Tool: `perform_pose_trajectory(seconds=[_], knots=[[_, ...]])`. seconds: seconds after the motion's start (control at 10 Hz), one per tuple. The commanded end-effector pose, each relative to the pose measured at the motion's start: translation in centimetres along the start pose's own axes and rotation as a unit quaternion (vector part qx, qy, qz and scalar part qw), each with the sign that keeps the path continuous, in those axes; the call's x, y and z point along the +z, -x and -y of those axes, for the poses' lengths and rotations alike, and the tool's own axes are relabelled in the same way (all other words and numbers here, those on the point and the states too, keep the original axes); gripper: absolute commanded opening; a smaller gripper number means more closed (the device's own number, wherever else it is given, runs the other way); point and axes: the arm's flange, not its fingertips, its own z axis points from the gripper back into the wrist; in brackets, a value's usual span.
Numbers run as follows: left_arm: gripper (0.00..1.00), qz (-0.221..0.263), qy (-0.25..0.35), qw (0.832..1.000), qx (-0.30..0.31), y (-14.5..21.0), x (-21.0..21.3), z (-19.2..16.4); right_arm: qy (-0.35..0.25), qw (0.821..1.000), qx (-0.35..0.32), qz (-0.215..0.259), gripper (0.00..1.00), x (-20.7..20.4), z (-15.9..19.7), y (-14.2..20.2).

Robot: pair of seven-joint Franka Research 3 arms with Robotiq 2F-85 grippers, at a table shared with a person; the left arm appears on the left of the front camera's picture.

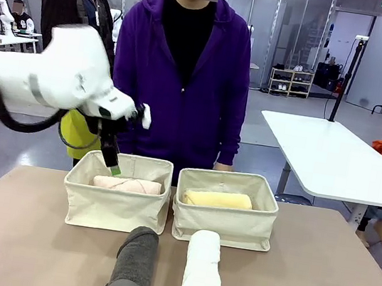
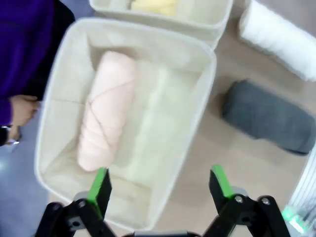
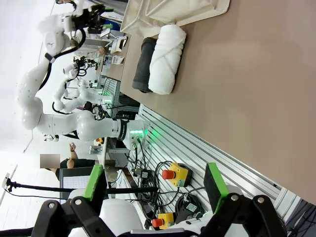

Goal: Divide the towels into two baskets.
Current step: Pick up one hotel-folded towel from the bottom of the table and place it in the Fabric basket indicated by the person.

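Your left arm [image 1: 56, 80] reaches in from the frame's left edge. Your left gripper [image 1: 113, 166] points down, left of centre, its 2 fingers spread wide, gripping nothing. Your right gripper [image 3: 155, 180] is likewise open and empty.

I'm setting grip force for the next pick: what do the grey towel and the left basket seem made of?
Grey towel: looks like terry cloth, matte, with a fuzzy surface and soft rolled folds. Left basket: probably cream canvas or a similar woven fabric, matte; its walls bow slightly and the rim is softly rounded, so likely not rigid.
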Motion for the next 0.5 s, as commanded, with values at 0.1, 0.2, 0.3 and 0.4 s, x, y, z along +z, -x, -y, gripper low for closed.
perform_pose_trajectory(seconds=[0.1,0.2,0.3,0.4], knots=[[1.00,0.125,0.065,0.981,0.135,9.9,6.9,3.0,-0.002,1.000,0.009,0.004,1.00,0.0,-0.3,-0.1],[1.00,0.175,0.113,0.963,0.170,13.5,9.1,4.4,-0.002,1.000,0.009,0.004,1.00,0.0,-0.3,-0.1],[1.00,0.228,0.128,0.942,0.209,17.4,10.8,5.1,-0.002,1.000,0.009,0.004,1.00,0.0,-0.3,-0.1],[1.00,0.265,0.168,0.923,0.225,21.1,12.3,5.8,-0.002,1.000,0.009,0.004,1.00,0.0,-0.3,-0.1]])
